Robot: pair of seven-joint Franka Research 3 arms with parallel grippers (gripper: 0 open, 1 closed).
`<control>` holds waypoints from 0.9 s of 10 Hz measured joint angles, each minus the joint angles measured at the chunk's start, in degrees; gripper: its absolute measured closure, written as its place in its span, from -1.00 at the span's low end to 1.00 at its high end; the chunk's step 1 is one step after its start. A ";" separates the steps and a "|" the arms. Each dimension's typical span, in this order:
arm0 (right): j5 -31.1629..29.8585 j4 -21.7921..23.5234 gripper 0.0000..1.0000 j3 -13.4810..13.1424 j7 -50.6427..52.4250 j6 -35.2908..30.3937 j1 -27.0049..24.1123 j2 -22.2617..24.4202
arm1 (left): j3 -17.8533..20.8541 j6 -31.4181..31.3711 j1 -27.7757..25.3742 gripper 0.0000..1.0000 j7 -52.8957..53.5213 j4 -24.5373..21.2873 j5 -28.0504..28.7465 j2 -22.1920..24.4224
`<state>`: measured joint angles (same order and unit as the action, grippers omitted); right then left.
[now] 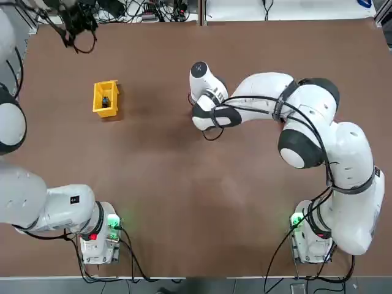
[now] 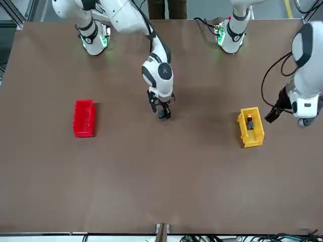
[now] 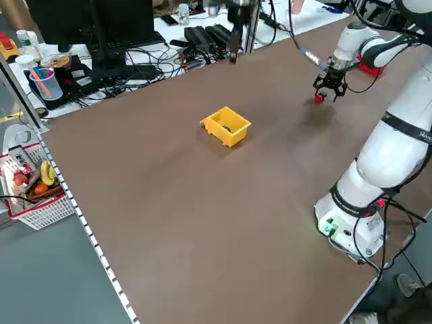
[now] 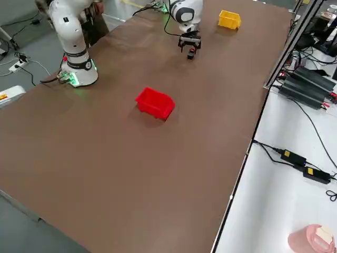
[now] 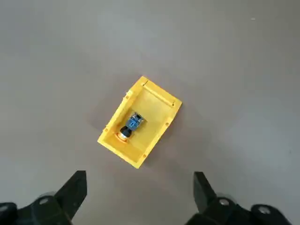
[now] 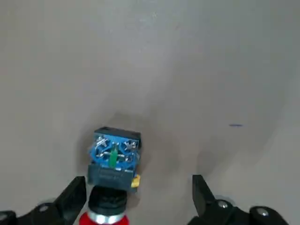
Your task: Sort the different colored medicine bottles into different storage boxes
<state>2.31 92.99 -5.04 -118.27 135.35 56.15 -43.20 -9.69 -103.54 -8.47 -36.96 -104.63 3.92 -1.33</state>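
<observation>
Near the right tool (image 6: 139, 180), one red-capped bottle (image 6: 115, 157) lay.
The bottle was blue and blackish, the tool's fingers spread; beyond, on the worktop (image 2: 166, 186), stood two bins, one red (image 2: 84, 119), one yellow (image 5: 152, 108) holding one orange-capped bottle (image 5: 134, 121), the left tool (image 5: 140, 176) spread nearby.

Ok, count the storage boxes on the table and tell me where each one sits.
2: the yellow box on the robot's left, a bottle lying inside it; the red box on its right.
</observation>
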 joint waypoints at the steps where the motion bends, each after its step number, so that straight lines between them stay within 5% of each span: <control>1: -0.72 0.00 -0.96 -0.11 -0.11 0.18 0.12 -0.44 | 0.03 4.29 -0.01 -1.00 6.08 3.21 -0.51 -0.03; 3: -1.44 -0.33 -0.32 -0.39 -0.24 0.37 0.14 -0.42 | 1.05 11.67 1.61 -1.00 16.20 8.87 -1.99 -0.13; 5: -1.46 -0.38 0.19 -0.44 -0.24 0.11 0.15 -0.17 | 6.51 15.35 8.62 -1.00 21.72 13.38 -4.25 0.03; 9: -1.96 3.85 0.18 -2.23 15.25 -7.66 -1.86 4.30 | 8.60 17.33 12.06 -1.00 27.51 14.59 -4.25 0.70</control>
<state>0.35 96.84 -7.27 -103.02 127.70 54.29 -38.91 -1.10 -86.21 3.58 -9.45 -90.04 -0.33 -0.63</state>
